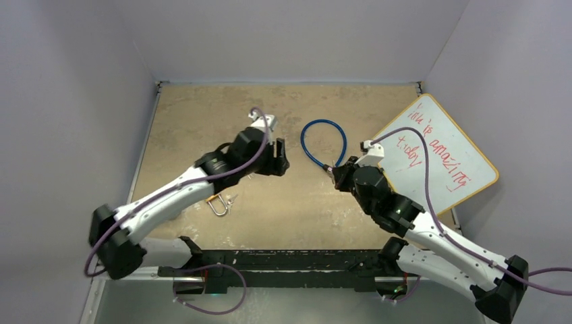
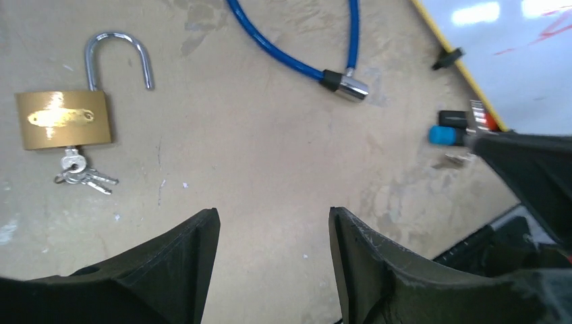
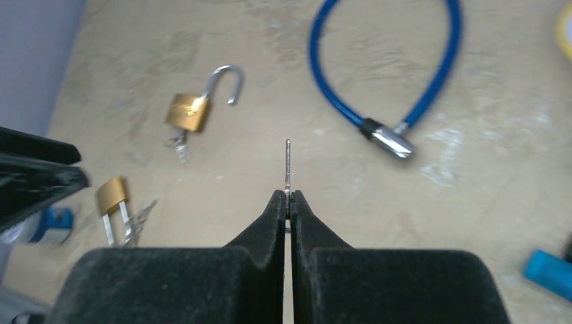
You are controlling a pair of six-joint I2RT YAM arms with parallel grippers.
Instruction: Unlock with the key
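My right gripper [image 3: 289, 194] is shut on a thin silver key [image 3: 288, 160] whose blade sticks out ahead of the fingertips, above the table. A blue cable lock [image 3: 378, 74] with a chrome head [image 3: 392, 142] lies ahead to the right. A brass padlock [image 3: 189, 111] with its shackle open and keys hanging from it lies ahead to the left; it also shows in the left wrist view [image 2: 64, 119]. My left gripper [image 2: 273, 210] is open and empty above bare table. In the top view the two grippers [image 1: 278, 160] [image 1: 335, 172] flank the cable loop [image 1: 324, 138].
A second small brass padlock [image 3: 111, 196] with keys lies at the near left, also in the top view [image 1: 217, 204]. A whiteboard [image 1: 438, 158] with red writing leans at the right. A blue-capped marker and a black-and-red one lie near it. Grey walls enclose the table.
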